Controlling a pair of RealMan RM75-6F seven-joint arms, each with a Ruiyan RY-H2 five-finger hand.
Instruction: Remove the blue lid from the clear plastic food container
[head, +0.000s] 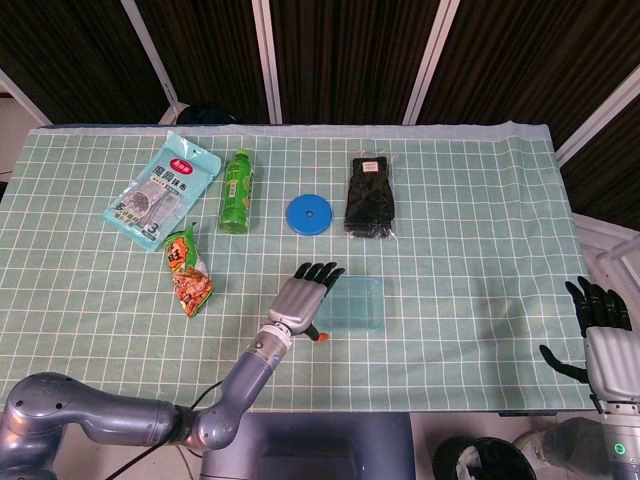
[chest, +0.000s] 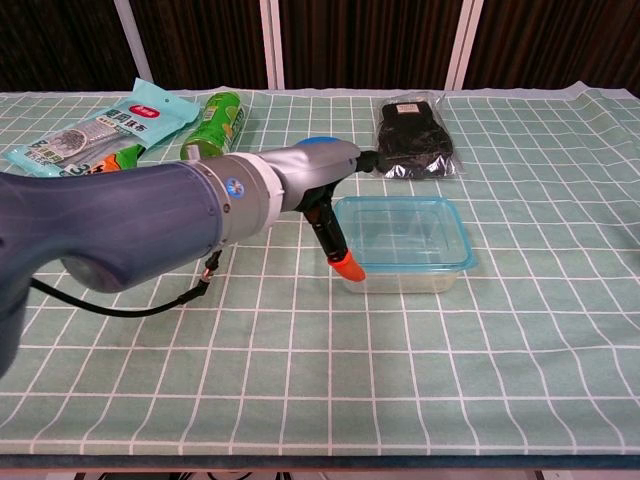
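Both hands hold nothing: left hand (head: 306, 294) spread over the container (head: 356, 304) (contact unclear), right hand (head: 600, 318) open

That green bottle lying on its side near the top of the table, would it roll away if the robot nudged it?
Probably. The green bottle lies flat on the checked cloth, and its round body would likely roll sideways when pushed. It looks like thin plastic, so perhaps light, though how full it is cannot be told. The cloth may slow it a little.
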